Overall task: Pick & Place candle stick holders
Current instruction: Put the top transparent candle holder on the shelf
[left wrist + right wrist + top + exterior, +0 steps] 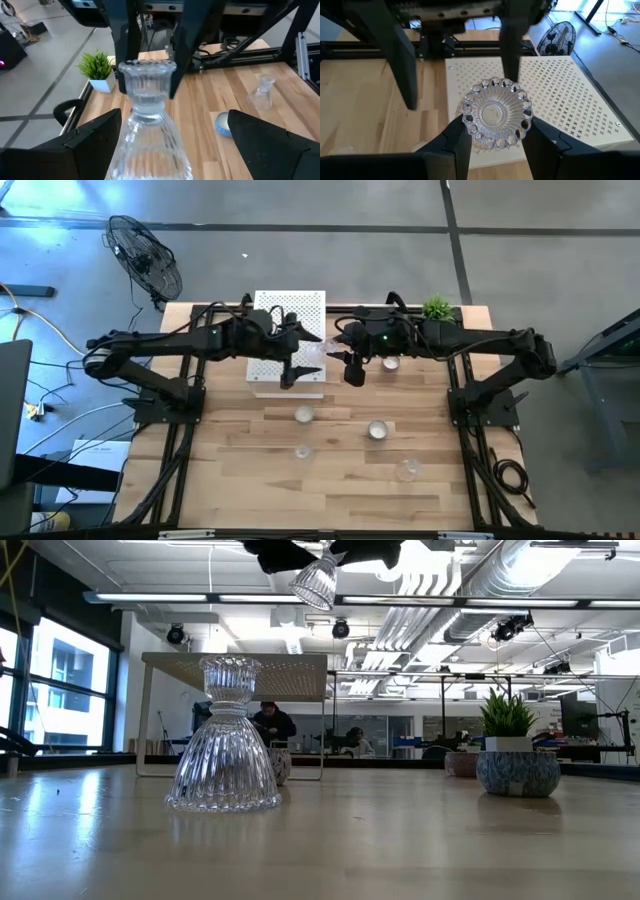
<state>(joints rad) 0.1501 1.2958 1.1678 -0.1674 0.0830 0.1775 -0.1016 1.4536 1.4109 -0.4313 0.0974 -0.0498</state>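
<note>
- Clamping on the cup end of a clear fluted-glass candle stick holder (495,114), the right gripper (494,131) has both dark fingers pressed against the beaded rim. It carries the piece in the air, clear of the table.
- Seen from above, the holder hangs toward 12 o'clock on the table, over the 3 o'clock edge of the white perforated metal box (272,340).
- Its long axis runs roughly 9 to 3 o'clock. The cup end points to 3, into the right gripper, and the wide skirt points to 9.
- The left gripper (172,135) meets it from 9 o'clock with its fingers spread wide on either side of the skirt. They look clear of the glass, though the view past them is too crowded to be sure.
- Both arms are equally near, so the coming move likely depends on that shared line: the left fingers could close straight across the skirt without turning.
- Other holders stand toward 6 o'clock: two silvery round cups with white centres (304,414) (377,429) and two clear glass ones (302,451) (407,470).
- The small green potted plant (436,308) sits at about 1 o'clock, well apart.
</note>
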